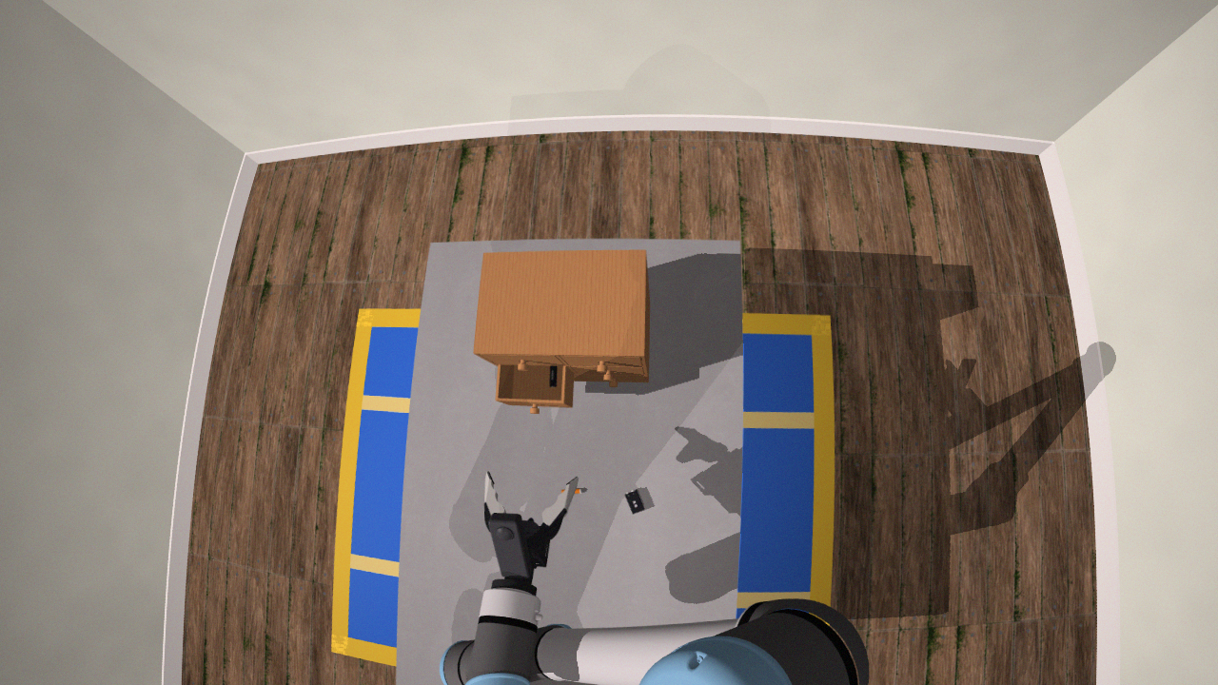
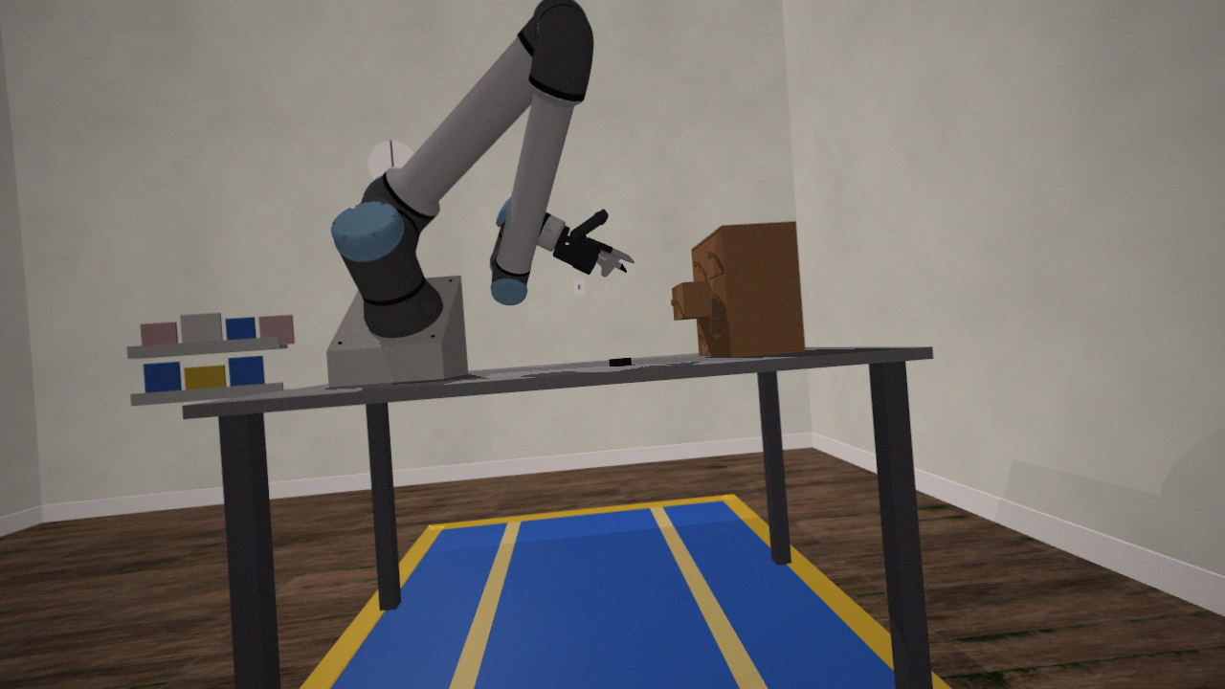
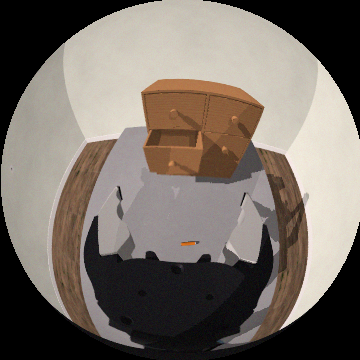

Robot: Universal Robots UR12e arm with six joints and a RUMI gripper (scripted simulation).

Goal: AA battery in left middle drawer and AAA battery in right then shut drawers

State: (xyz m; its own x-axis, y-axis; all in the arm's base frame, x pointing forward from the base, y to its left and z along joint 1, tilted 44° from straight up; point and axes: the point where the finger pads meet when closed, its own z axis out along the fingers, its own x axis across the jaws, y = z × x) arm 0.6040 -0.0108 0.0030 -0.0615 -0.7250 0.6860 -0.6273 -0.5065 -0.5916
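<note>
A dark battery point(image 1: 553, 375) is contained in the pulled-out left drawer point(image 1: 535, 397) point(image 2: 692, 301) point(image 3: 173, 158) of the chest point(image 1: 561, 302) point(image 2: 758, 289) point(image 3: 202, 125); the gripper's point(image 1: 532, 479) point(image 2: 628, 262) point(image 3: 182, 194) jaws are spread wide, with nothing held.

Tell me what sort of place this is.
Probably a robot test room: an arm bolted beside a wooden chest on a table, blue-and-yellow floor mats, and plain walls.

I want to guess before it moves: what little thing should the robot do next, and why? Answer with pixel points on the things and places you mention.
Maybe it should move its open hand point(image 1: 533, 479) point(image 2: 628, 262) point(image 3: 181, 191) forward toward the pulled-out left drawer point(image 1: 535, 400) point(image 2: 692, 301) point(image 3: 173, 159), ready to push it in. A dark battery-like thing point(image 1: 553, 375) already lies inside, and the hand holds nothing.
</note>
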